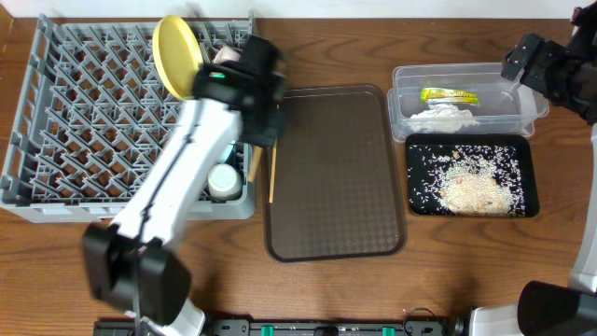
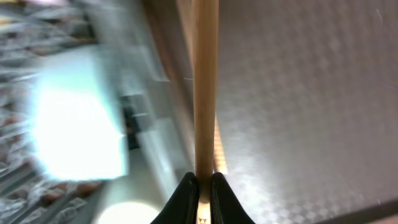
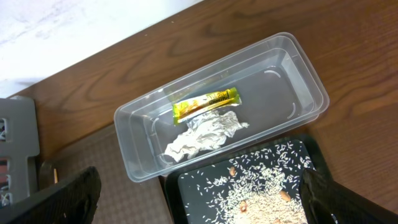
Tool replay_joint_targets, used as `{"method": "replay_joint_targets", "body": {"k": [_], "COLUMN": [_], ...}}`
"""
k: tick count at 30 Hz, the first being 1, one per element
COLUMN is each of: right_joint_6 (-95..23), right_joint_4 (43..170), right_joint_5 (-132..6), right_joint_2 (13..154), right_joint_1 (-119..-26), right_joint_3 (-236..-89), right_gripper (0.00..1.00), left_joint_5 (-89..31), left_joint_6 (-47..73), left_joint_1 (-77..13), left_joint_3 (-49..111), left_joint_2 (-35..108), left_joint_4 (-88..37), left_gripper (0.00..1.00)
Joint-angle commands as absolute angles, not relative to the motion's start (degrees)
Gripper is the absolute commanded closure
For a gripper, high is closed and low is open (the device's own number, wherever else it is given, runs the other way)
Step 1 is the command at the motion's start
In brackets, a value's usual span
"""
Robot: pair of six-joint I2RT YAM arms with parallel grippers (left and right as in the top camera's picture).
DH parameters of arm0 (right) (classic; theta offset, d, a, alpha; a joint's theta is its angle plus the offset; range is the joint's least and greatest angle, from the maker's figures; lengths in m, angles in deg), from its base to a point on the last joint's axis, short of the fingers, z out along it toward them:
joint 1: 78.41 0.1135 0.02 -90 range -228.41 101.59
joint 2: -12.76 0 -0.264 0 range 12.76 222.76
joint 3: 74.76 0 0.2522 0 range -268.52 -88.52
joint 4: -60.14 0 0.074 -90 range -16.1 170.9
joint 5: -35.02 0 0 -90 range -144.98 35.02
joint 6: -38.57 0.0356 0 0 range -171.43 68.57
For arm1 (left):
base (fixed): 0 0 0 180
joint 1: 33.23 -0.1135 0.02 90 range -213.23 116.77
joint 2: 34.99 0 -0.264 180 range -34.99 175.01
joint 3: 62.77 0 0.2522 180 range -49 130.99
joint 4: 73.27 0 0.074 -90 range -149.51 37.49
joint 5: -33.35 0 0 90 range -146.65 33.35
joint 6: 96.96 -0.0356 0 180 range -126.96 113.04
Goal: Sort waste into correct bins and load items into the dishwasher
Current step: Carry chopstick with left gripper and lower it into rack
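My left gripper (image 2: 202,190) was clamped on one thin wooden chopstick (image 2: 205,93), whose long axis ran straight out from my jaws along the left edge of the brown rectangular tray (image 1: 336,187). The large grey plastic dish rack (image 1: 56,112) lay just left. My right gripper (image 1: 522,65) hung wide open, far right.

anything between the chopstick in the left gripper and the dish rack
Nothing visible does. The left gripper is shut on one chopstick right beside the dish rack, at its right wall; a white cup occupies the rack's near right corner.
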State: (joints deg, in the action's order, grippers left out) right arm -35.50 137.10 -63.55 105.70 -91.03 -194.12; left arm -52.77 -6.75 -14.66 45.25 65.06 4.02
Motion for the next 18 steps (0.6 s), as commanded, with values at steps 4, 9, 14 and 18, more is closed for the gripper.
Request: {"method": "replay_joint_targets", "body": {"k": [4,9,14,18], "right_joint_6": [-35.16,-35.16,-35.16,-35.16], "right_joint_4": [137.19,137.19,137.19,137.19], "right_joint_5": [-63.82,-63.82,-63.82,-63.82], "right_joint_2": [106.01,106.01,106.01,106.01], "right_joint_1": [-90.88,-90.88,-90.85,-90.88], "right_joint_3": [-194.69,-194.69,-194.69,-194.69], "right_gripper": [0.01,0.01,0.01,0.01], "left_joint_5": [-59.00,-62.32,-69.73,-69.97], "left_joint_6": [-10.03,-15.21,-17.33,-19.41], "left_joint_1": [-25.39,-31.82,-34.44,-34.42], "left_joint_3": [46.46,45.71,45.71,45.71], "left_joint_2": [61.68,64.69,68.76,71.43], "left_joint_4": [7.30,6.80,5.31,4.46], "left_gripper": [0.92,0.92,0.92,0.92]}}
